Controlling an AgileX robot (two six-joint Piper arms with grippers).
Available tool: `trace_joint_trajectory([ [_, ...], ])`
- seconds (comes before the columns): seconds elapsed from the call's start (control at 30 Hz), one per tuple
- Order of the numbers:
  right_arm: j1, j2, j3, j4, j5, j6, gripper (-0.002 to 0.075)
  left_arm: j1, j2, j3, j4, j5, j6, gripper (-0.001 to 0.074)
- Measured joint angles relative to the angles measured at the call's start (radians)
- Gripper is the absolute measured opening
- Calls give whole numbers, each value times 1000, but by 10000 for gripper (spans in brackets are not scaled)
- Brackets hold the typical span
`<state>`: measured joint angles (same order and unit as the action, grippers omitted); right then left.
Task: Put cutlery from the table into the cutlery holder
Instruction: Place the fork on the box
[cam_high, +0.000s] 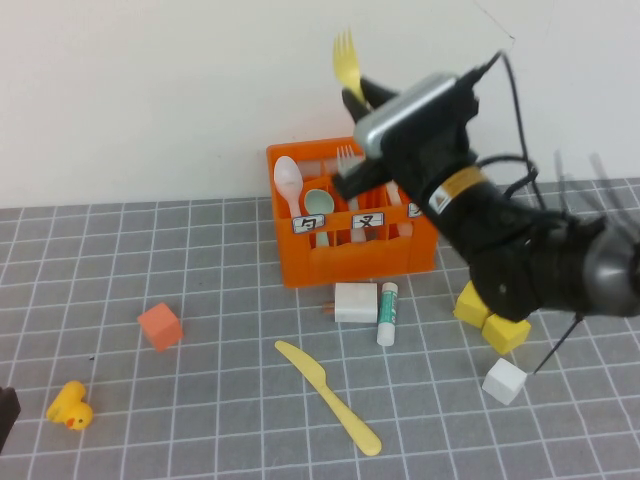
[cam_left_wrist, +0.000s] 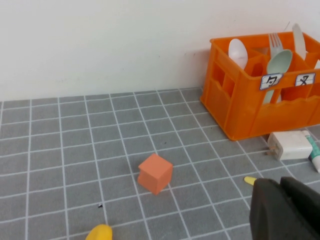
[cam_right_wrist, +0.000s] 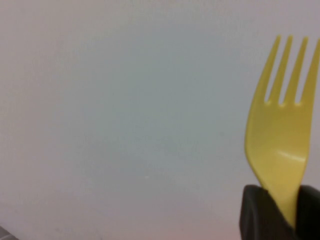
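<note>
While the mint spoon (cam_high: 318, 205) already stands in the cutlery holder (cam_high: 350, 255), the right gripper (cam_high: 362, 97) above it clamps the yellow fork (cam_high: 347, 60), the yellow knife (cam_high: 328, 393) lies on the table (cam_high: 200, 420) in front, and the left gripper (cam_left_wrist: 282, 210), shut and empty, hovers well left of the holder.

right arm (cam_high: 520, 250): black | silver camera (gold band) | black cable

My right gripper (cam_right_wrist: 281, 207) is clamped on the yellow fork (cam_right_wrist: 280, 145), pinching its neck between my two dark fingertips (cam_right_wrist: 255, 210). The tines stand straight out beyond my fingers, all four apart and clear. Behind the fork I see only a plain pale wall (cam_right_wrist: 125, 100).
</note>
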<state>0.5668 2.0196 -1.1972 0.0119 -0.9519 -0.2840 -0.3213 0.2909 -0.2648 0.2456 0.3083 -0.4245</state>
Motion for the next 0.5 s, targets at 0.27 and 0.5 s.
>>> trace_joint_trajectory([
  [0.27, 0, 127, -24, 4, -134, 61, 118, 0, 0, 16, 4, 3, 0, 0],
  [0.5, 0, 193, -104, -36, -147, 106, 118, 0, 0, 16, 5, 3, 0, 0],
])
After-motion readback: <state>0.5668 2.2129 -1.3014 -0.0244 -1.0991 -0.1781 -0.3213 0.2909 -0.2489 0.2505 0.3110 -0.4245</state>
